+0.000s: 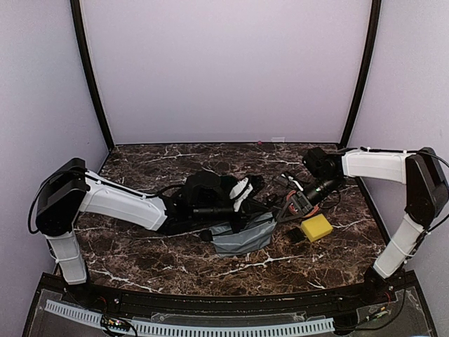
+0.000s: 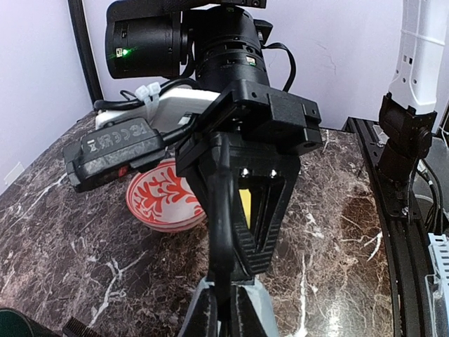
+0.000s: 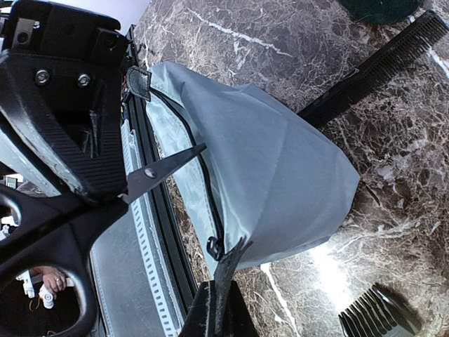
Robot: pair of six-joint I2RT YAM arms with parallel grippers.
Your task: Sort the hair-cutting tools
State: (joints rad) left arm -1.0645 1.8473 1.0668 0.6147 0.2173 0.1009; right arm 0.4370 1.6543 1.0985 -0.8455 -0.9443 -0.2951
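My left gripper [image 2: 226,310] is shut on a pair of black-handled scissors [image 2: 221,210]. The right wrist view shows their pivot and one blade [image 3: 151,170] pointing over a grey zip pouch [image 3: 266,161]. My right gripper [image 3: 219,300] is shut on a thin black frayed tab beside the pouch's zip slider. From above, both grippers, left [image 1: 242,203] and right [image 1: 295,210], meet over the pouch [image 1: 242,237]. The black comb [image 3: 372,67] lies beyond the pouch. The clipper's toothed end [image 3: 379,319] shows at the lower right. I cannot make out a second pair of scissors.
A red-and-white bowl [image 2: 158,200] sits behind the grippers. A dark green cup [image 3: 375,8] stands past the comb. A yellow block [image 1: 316,227] lies right of the pouch. The table's raised front edge runs close beside the pouch [image 3: 151,232].
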